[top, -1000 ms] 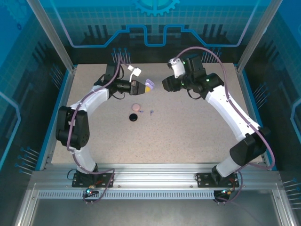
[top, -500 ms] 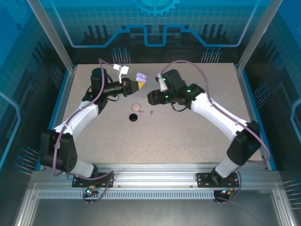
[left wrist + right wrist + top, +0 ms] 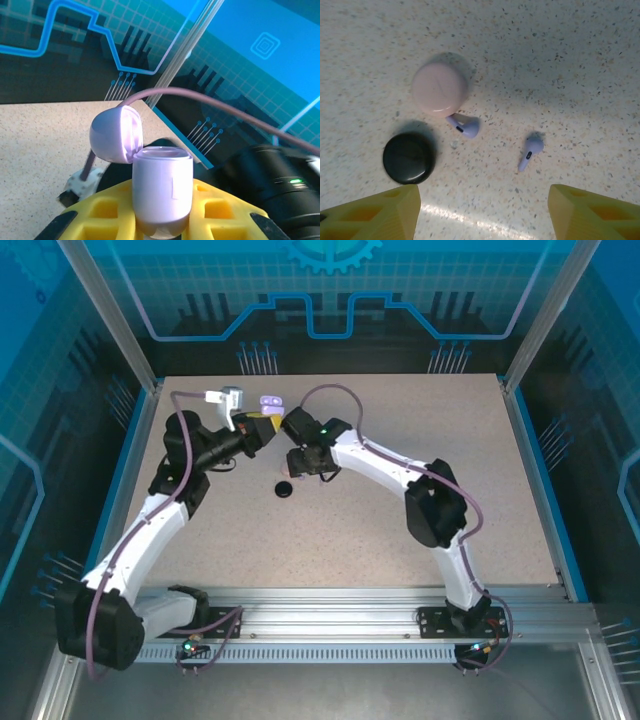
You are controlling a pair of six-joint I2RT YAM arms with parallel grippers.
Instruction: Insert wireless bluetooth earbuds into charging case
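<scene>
Below the right claw (image 3: 482, 212), spread wide to take one, lie two lavender earbuds (image 3: 465, 125); the left claw (image 3: 161, 222) grips the lavender case (image 3: 161, 185) upright, lid open, to receive them.

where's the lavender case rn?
Top view, just left of centre: the lavender case is held in the left gripper, lid open, just behind the right gripper.

The table (image 3: 450, 430) I work on is a speckled beige slab with four small things lying on it. A pink round case (image 3: 439, 89) sits closed, and a black round case (image 3: 409, 158), also closed, sits near it. One lavender earbud (image 3: 465, 126) lies just beside the pink one, stem toward it. A second lavender earbud (image 3: 530, 153) lies apart on bare surface.
</scene>
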